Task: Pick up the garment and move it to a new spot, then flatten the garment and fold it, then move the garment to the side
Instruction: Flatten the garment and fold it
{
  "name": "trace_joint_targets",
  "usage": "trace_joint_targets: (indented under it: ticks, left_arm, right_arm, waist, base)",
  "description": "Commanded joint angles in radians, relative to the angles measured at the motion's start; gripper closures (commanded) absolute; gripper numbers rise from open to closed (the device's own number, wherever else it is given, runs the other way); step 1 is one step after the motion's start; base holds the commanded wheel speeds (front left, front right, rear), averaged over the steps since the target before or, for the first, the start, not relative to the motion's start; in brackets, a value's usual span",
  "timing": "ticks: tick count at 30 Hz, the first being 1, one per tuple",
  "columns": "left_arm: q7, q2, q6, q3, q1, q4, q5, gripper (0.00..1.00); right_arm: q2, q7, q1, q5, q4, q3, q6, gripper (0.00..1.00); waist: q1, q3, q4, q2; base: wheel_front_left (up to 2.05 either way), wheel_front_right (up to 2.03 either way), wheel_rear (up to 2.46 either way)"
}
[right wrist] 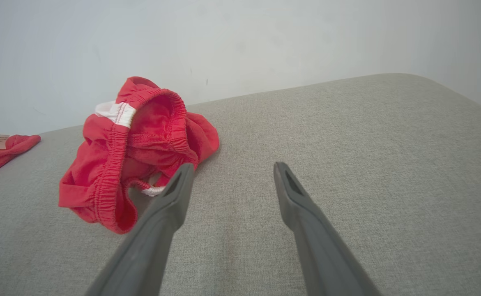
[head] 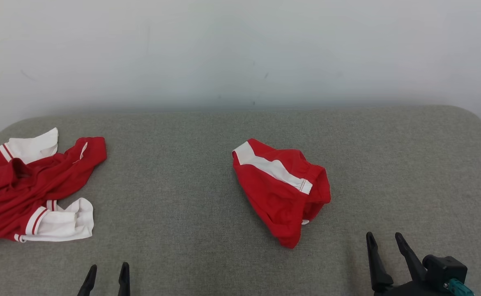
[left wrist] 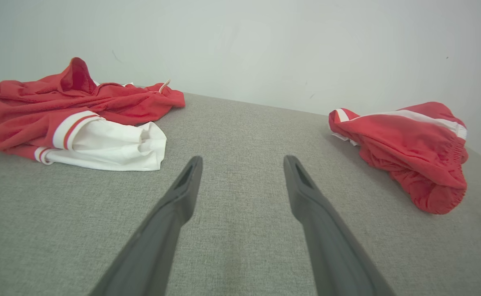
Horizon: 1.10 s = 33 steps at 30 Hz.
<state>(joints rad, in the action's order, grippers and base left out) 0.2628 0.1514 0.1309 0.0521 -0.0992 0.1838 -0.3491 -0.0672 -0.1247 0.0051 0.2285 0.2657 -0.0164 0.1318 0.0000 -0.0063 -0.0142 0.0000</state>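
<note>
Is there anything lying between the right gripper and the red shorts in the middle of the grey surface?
Nothing visible does. The open right gripper sits near the red shorts with only bare grey surface between them; the red and white shirt lies well off to the robot's left.

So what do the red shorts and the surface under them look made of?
Red shorts: seemingly thin knit sportswear fabric, matte; it crumples softly and has a gathered elastic waistband. Surface: grey woven upholstery-like cloth, matte; a fine heathered weave shows, and the rounded corners suggest padding.
</note>
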Motion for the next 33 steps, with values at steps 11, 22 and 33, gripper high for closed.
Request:
trace_joint_targets:
  ticks: [11, 22, 33]
  left_arm:
    - [0.004, 0.009, -0.001, 0.028, 0.029, 0.001, 0.010, 0.00]
    - [-0.126, -0.012, -0.001, 0.262, 0.176, 0.058, -0.021, 0.00]
    - [-0.165, -0.063, -0.072, 0.359, 0.418, 0.210, 0.081, 0.00]
  right_arm:
    - [-0.004, 0.007, -0.008, 0.012, -0.006, 0.030, -0.002, 0.00]
    - [-0.016, 0.033, -0.022, 0.024, -0.022, 0.057, -0.002, 0.00]
    - [-0.001, 0.033, -0.027, 0.027, -0.034, 0.059, -0.002, 0.00]
  waist:
    - [0.0000, -0.004, -0.035, 0.0000]
    - [0.0000, 0.022, -0.205, 0.0000]
    - [0.0000, 0.077, -0.373, 0.0000]
  base:
    - [0.00, 0.00, 0.00]
    - [0.00, 0.00, 0.00]
    - [0.00, 0.00, 0.00]
